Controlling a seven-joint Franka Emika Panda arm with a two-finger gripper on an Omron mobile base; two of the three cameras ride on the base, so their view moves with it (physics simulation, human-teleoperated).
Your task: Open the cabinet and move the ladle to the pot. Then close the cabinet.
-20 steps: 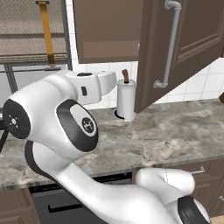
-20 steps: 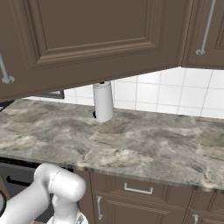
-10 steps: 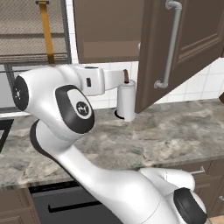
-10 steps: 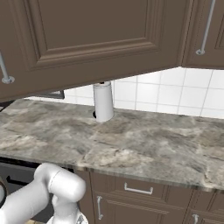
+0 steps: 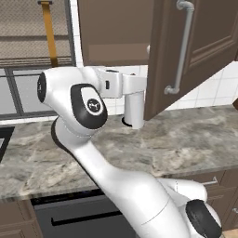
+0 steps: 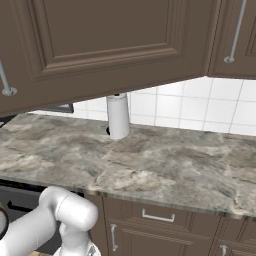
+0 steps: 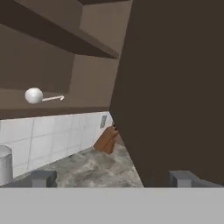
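Observation:
The dark brown cabinet door [image 5: 204,51] stands swung open, its silver bar handle [image 5: 183,46] facing outward. In the right base view the door's panel [image 6: 110,45] covers the upper part of the picture. The pale ladle [image 7: 34,95] lies on the cabinet's bottom shelf [image 7: 65,107], its ball-like bowl to the left and its thin handle pointing right. My gripper [image 7: 112,178] is open, its fingertips [image 7: 43,178] wide apart with nothing between them, still short of the ladle. The door's inner face [image 7: 175,87] is close on the right. My hand [image 5: 132,86] reaches in under the cabinet opening beside the door's edge.
A white paper-towel roll [image 5: 134,109] stands on the marble counter [image 5: 186,139] just under my hand. A brown knife block [image 7: 106,139] sits by the tiled wall, and a grey cylinder [image 7: 4,164] stands at the left. Drawer cabinets [image 6: 160,220] run below the counter.
My arm has swung up and to the right, bringing the hand from beside the paper-towel roll to the cabinet opening. The door has stayed open and still.

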